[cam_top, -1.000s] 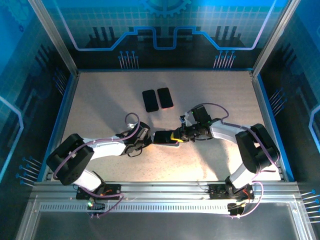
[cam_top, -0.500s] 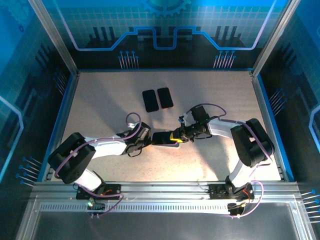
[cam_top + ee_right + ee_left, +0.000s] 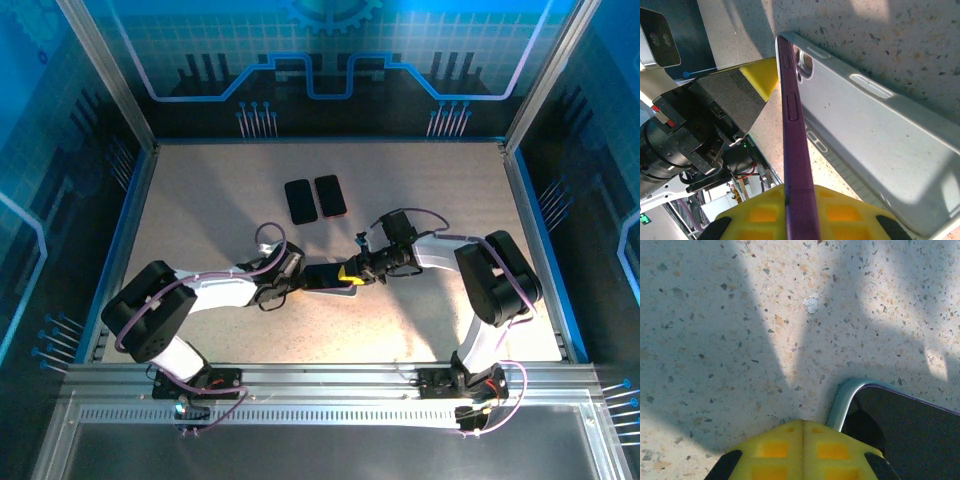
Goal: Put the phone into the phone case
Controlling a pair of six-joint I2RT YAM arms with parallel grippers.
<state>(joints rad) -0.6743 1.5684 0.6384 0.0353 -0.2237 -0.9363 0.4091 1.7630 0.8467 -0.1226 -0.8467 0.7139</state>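
Purple phone (image 3: 791, 115): pinched across its 2 faces between the yellow pads (image 3: 850, 212) of the right gripper (image 3: 350, 272). Lies tilted, screen up, left short end down in the left end of the pale, translucent phone case (image 3: 875, 135), right short end raised; not yet seated flat.

Location: middle of the table (image 3: 200, 180) surface, a little toward the near edge; case lying flat, open side up.

Long axis: roughly parallel to the near edge, running straight out from the right gripper toward the left gripper (image 3: 801, 442).

Left gripper: fingers drawn together with nothing between them, tip just beside the left-end corner of the case; actual contact cannot be told.

Arm pose: both forearms low over the surface, reaching inward from opposite sides, grippers facing each other across the case.

Judgement: coming move turns on the tilt, the raised right short end needing to swing down into the case. Right arm nearer, being the holder; left placed to brace the case end against sliding.

Also present: 2 dark phones (image 3: 314, 198) side by side toward the far edge, well apart from the work.
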